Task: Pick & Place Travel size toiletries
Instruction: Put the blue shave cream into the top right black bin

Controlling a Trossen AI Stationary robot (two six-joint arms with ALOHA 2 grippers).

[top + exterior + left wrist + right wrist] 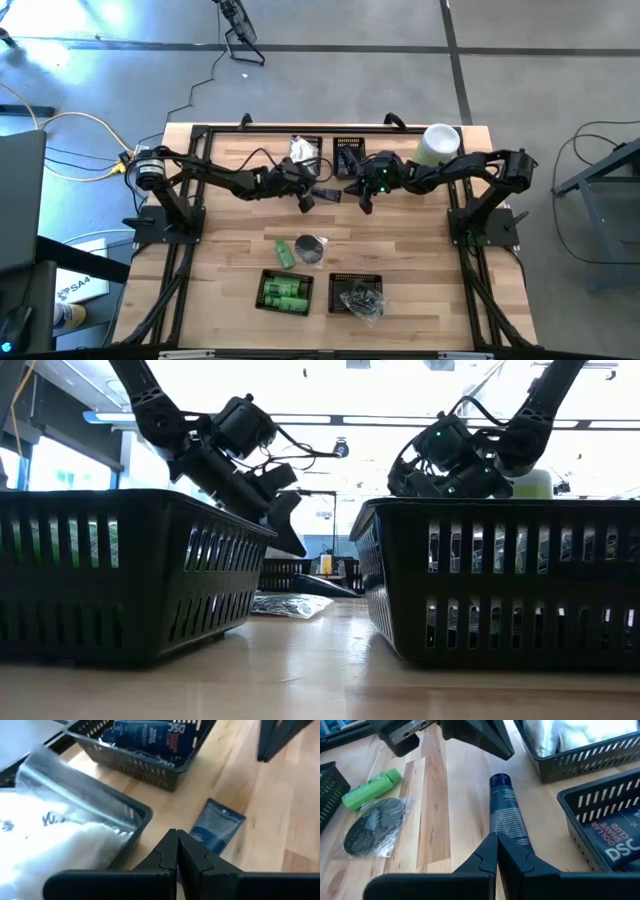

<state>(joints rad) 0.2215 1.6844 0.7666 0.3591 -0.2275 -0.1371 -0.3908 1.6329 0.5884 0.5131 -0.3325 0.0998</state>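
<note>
One dark blue tube (506, 810) lay loose on the worktop (230, 250) between both arms, long axis running left to right; right pincer (496, 840), closed and empty, pointed along it, hovering near its end; left pincer (176, 837), also closed, hovered just beside.

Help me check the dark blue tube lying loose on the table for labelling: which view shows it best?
The right wrist view: the dark blue tube lies full length, cap to crimp. The left wrist view shows its crimped end; the high view only a small dark sliver; the low view doesn't clearly show it.
</note>
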